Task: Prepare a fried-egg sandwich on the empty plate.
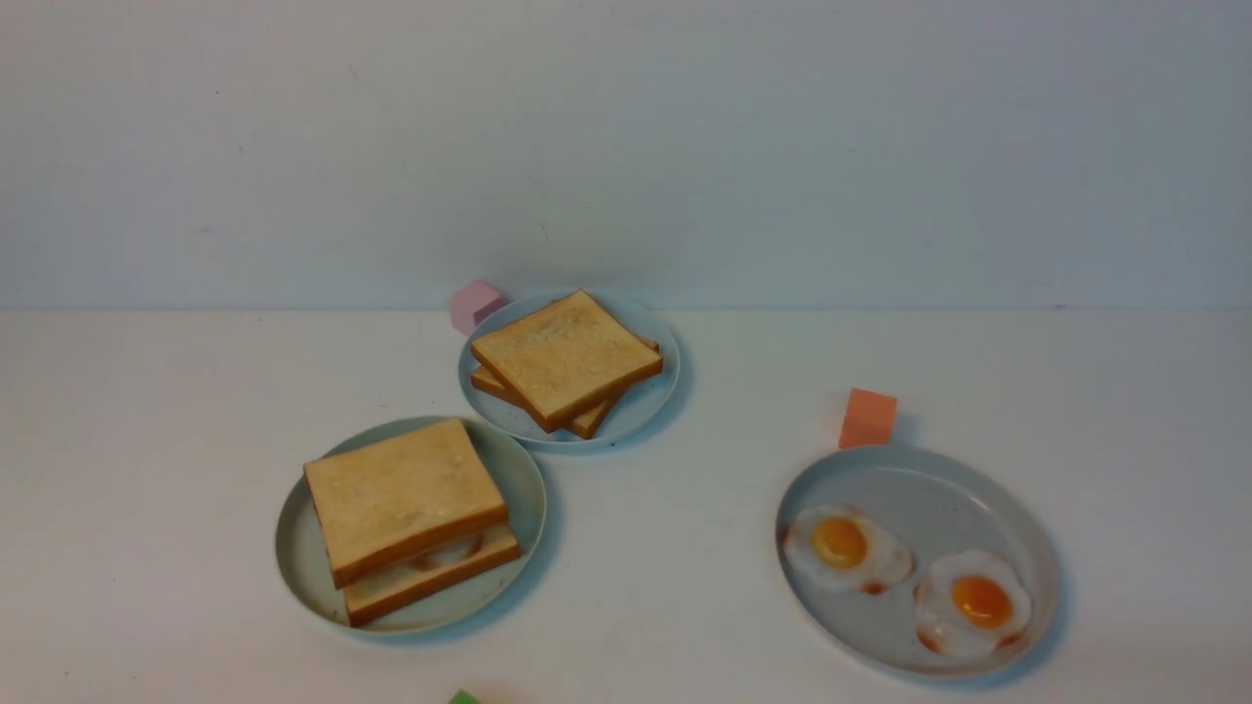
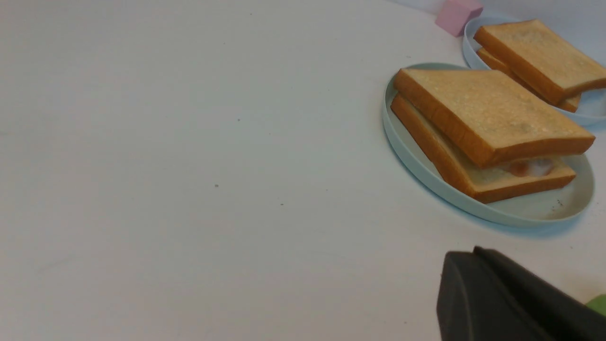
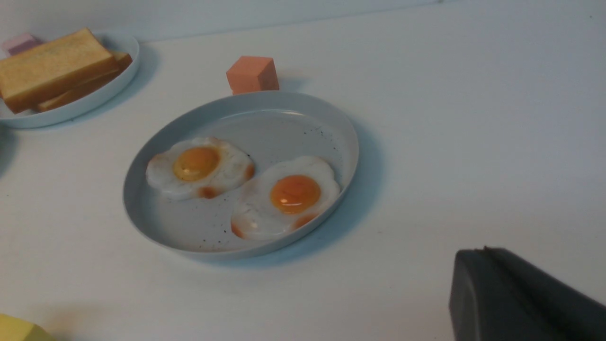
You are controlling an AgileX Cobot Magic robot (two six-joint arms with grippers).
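Front view shows neither arm; each wrist view catches only a dark gripper body, left gripper (image 2: 516,298) and right gripper (image 3: 525,298) — both pressed together, holding nothing. Left of centre, the fried-egg sandwich (image 1: 411,513) lies on the mint plate (image 1: 298,548), egg white peeking between its two slices. The top slice sits skewed, so any nudge could slide it off. Right of it, the speckled plate (image 1: 939,489) holds two eggs. Farther back, the blue plate (image 1: 641,406) carries two toast slices. Three plates; pink, orange, green and yellow blocks — one each.
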